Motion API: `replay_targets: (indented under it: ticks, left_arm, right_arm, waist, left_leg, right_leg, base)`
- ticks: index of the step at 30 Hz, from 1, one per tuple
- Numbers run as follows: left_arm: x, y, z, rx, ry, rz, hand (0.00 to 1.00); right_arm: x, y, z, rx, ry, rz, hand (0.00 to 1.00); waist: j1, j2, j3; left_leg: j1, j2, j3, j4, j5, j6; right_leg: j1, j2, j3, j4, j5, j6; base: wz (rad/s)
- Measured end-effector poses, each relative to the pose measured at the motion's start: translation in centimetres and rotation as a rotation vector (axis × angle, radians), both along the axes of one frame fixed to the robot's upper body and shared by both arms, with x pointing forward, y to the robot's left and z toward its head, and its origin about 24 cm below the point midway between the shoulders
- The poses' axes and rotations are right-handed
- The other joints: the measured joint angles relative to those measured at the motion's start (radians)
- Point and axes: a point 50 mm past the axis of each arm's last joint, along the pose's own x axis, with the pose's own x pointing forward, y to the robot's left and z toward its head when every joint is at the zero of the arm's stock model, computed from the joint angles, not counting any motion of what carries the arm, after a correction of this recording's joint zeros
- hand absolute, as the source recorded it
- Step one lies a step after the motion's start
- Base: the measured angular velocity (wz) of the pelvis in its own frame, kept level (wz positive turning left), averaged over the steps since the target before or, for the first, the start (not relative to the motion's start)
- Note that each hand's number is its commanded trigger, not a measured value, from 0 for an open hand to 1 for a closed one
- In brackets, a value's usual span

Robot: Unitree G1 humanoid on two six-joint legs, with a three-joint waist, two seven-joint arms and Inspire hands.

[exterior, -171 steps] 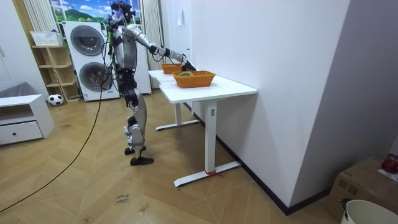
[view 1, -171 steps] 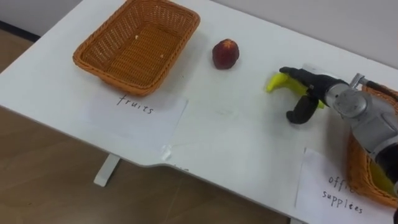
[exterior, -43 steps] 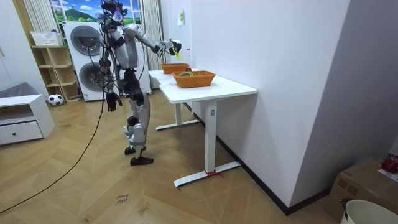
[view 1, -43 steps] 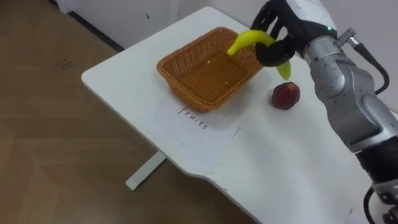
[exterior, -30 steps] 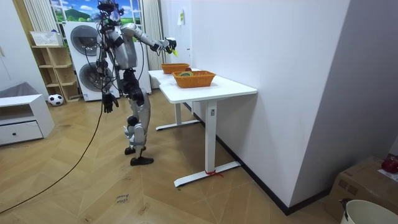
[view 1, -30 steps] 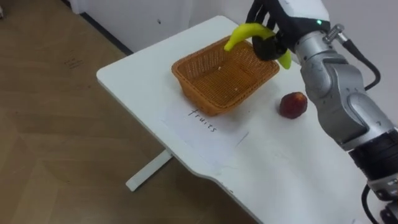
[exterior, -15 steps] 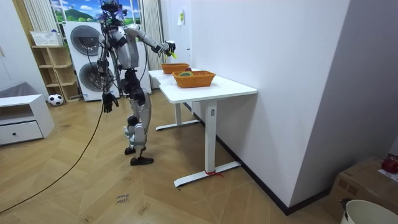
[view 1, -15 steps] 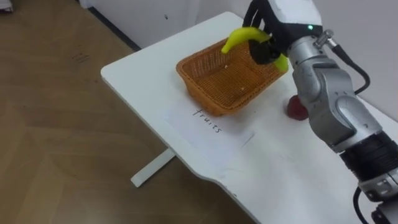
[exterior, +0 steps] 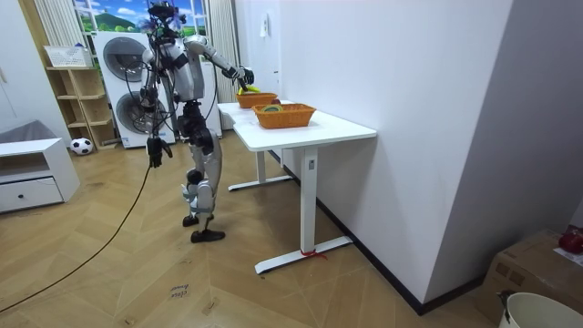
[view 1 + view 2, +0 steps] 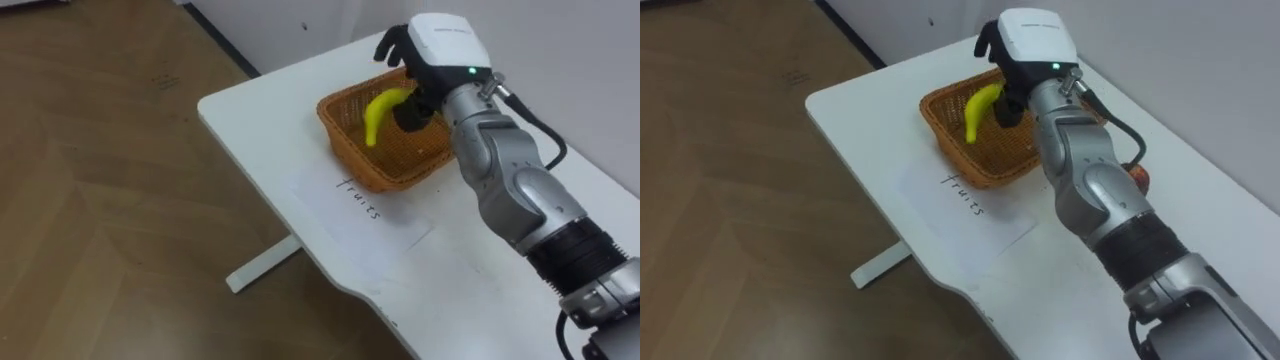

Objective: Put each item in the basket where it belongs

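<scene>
White surface (image 10: 262, 118) juts out over wood floor; near its front edge lies a paper sheet (image 10: 372, 207) with handwriting, touching the front of the wicker basket (image 10: 352, 150); basket sits just behind the sheet, toward the surface's far-left corner. Right arm comes in from lower right and reaches past the right side of the sheet to the basket; right hand (image 10: 438, 45) is above the basket's far side, back of hand up. Dark fingers (image 10: 408, 115) are opening on the upper end of the banana (image 10: 377, 113); banana hangs curved, lower tip pointing down inside the basket's walls; cannot tell if the tip touches the basket floor. Peach (image 10: 1137, 177) sits on the surface right of the basket, mostly hidden behind the forearm. Room view: robot stands upright at the far end of the surface, right arm stretched out over the far basket; left hand (image 9: 155, 151) hangs beside its thigh, too small to tell open or closed. Second basket (image 9: 284, 116) is at the nearer end of the surface; washing machines (image 9: 127, 59) stand behind the robot.
</scene>
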Motion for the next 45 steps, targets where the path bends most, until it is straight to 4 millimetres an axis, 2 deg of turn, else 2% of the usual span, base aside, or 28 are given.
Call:
replay_targets:
  ticks: [7,19,24,27,31,35,37,40,45]
  left_arm:
    - [0.2,0.4,0.2,0.01,-0.003,-0.012,0.0]
    - [1.4,0.2,0.1,0.011,-0.026,-0.057,0.0]
    - [1.9,0.2,0.2,0.019,-0.044,-0.067,0.0]
    - [2.0,0.3,0.3,0.024,-0.05,-0.076,0.0]
    - [1.5,0.2,0.2,0.024,-0.033,-0.079,0.0]
    - [1.6,0.0,0.2,0.02,-0.044,-0.073,0.0]
    - [1.6,-0.1,0.2,0.019,-0.049,-0.068,0.0]
    - [1.9,-0.1,0.3,0.025,-0.069,-0.067,0.0]
    - [2.8,-0.1,0.6,0.043,-0.106,-0.083,0.0]
  right_arm:
    - [0.0,0.1,-0.1,-0.003,-0.015,0.002,0.0]
    - [-0.2,0.7,-0.3,-0.011,-0.016,0.048,0.0]
    - [-0.4,0.5,0.6,-0.021,-0.054,0.072,0.0]
    - [-0.5,0.0,1.3,-0.04,-0.079,0.075,0.0]
    - [-0.5,-0.8,2.2,-0.054,-0.11,0.065,0.0]
    - [-0.3,-1.7,3.0,-0.001,-0.126,0.035,0.0]
    - [-0.2,-2.1,3.3,0.039,-0.125,0.02,0.0]
    - [-0.1,-2.7,3.8,0.111,-0.128,0.0,0.0]
    - [-0.1,-3.3,4.7,0.228,-0.169,-0.027,0.0]
  waist:
    - [-0.01,-0.01,-0.0061]
    - [-0.046,-0.011,-0.0073]
    - [-0.064,-0.008,-0.008]
    - [-0.069,0.0,-0.0087]
    - [-0.095,0.025,-0.0215]
    - [-0.118,0.046,-0.0219]
    - [-0.123,0.05,-0.023]
    - [-0.15,0.049,-0.0243]
    - [-0.179,0.052,-0.0228]
  left_leg:
    - [-0.006,0.0,0.0,0.006,0.0,0.0]
    - [-0.006,-0.001,0.002,0.008,0.0,0.0]
    - [-0.013,0.001,0.005,0.017,0.0,0.0]
    - [-0.013,0.001,0.009,0.02,0.0,0.0]
    - [-0.008,-0.001,0.01,0.023,0.0,0.001]
    - [0.005,0.001,0.019,0.018,0.001,0.003]
    - [0.005,0.002,0.023,0.015,0.002,0.004]
    - [0.006,0.001,0.034,0.014,0.002,0.004]
    - [0.017,0.002,0.045,0.006,0.002,0.004]
  right_leg:
    - [-0.006,0.0,0.0,0.0,0.0,0.0]
    - [-0.004,0.0,0.003,-0.001,0.0,0.0]
    - [-0.007,-0.001,0.01,-0.001,0.0,0.0]
    - [-0.007,-0.001,0.03,-0.003,0.001,0.002]
    - [-0.003,-0.003,0.031,-0.002,0.004,0.007]
    - [-0.003,-0.001,0.061,-0.001,0.004,0.007]
    - [-0.003,0.0,0.067,0.0,0.004,0.006]
    - [-0.003,0.001,0.07,0.0,0.005,0.006]
    - [-0.004,0.001,0.088,-0.001,0.005,0.006]
  base:
    - [0.0]
    - [0.0]
    - [0.01]
    - [-0.03]
    - [-0.02]
    - [-0.09]
    - [-0.1]
    - [-0.07]
    - [-0.07]
